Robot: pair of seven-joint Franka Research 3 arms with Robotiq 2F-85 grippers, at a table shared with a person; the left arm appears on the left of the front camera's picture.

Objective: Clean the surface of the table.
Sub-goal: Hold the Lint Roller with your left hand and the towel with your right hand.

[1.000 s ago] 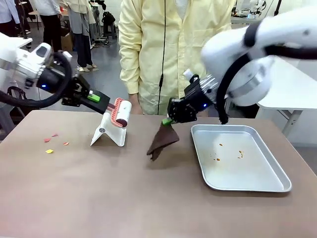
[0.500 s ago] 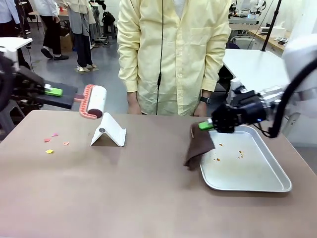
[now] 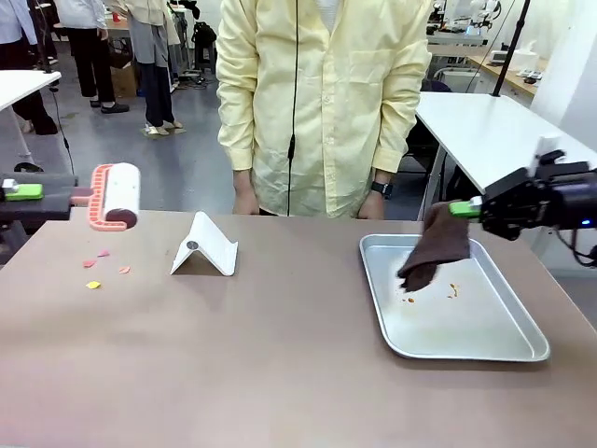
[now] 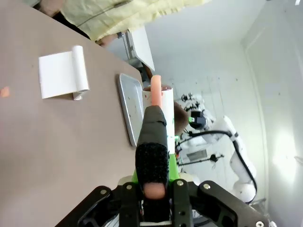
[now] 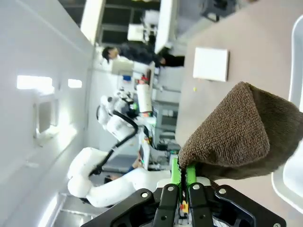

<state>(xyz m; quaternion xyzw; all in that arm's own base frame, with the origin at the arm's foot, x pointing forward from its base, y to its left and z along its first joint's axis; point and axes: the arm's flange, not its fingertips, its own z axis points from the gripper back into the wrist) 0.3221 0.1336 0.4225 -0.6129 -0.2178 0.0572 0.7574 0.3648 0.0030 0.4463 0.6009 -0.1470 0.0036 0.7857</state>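
The brown table (image 3: 233, 355) carries a few small red and yellow scraps (image 3: 96, 269) near its left end. My left gripper (image 3: 28, 192) hovers above the table's far left edge, shut on the dark handle of a lint roller (image 3: 114, 194) with a pink frame and white roll. In the left wrist view the handle (image 4: 152, 142) runs straight out between the fingers of this gripper (image 4: 152, 184). My right gripper (image 3: 464, 209) is shut on a brown cloth (image 3: 434, 247), which hangs over the silver tray (image 3: 522, 347). The cloth (image 5: 236, 132) bulges just beyond the green pads of the right gripper (image 5: 182, 171).
A white folded stand (image 3: 205, 248) sits on the table's far left-centre. The tray holds a few small orange crumbs (image 3: 451, 290). A person in a pale yellow coat (image 3: 322, 103) stands at the far edge, hands down. White-topped tables stand behind on both sides.
My left arm lifted the roller off the white stand and drew it back to the left. My right arm carried the cloth from mid-table rightward, over the tray.
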